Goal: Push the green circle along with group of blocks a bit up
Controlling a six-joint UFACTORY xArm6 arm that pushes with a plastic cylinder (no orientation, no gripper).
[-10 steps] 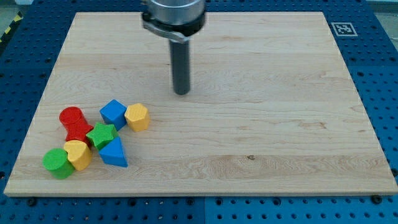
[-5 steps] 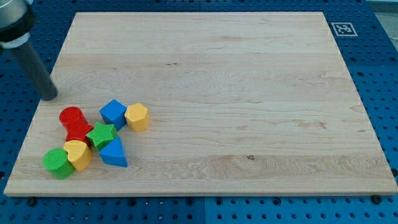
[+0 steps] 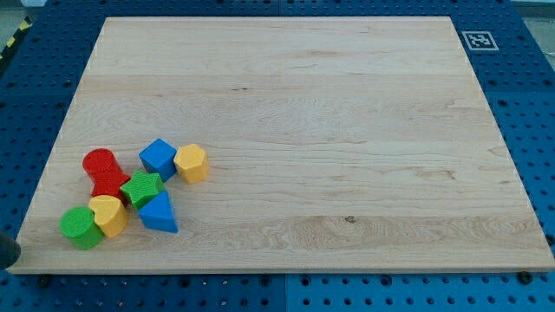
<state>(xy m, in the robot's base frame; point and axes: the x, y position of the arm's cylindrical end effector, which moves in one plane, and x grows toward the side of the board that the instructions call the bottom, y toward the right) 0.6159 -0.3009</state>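
The green circle (image 3: 81,227) lies at the view's bottom left of the wooden board (image 3: 347,130). It touches a yellow block (image 3: 109,215). Around them cluster a red block (image 3: 105,172), a green star (image 3: 141,188), a blue triangle (image 3: 158,212), a blue cube (image 3: 158,158) and a yellow hexagon (image 3: 191,162). Only a dark sliver of my rod shows at the view's left edge, with my tip (image 3: 7,263) off the board's corner, left of and slightly below the green circle, apart from it.
A blue pegboard table (image 3: 529,104) surrounds the board. A black-and-white marker tag (image 3: 478,40) sits at the board's top right corner.
My rod has moved from the board's top middle to the left edge, then down to the bottom left corner, almost out of view. The blocks have not moved.
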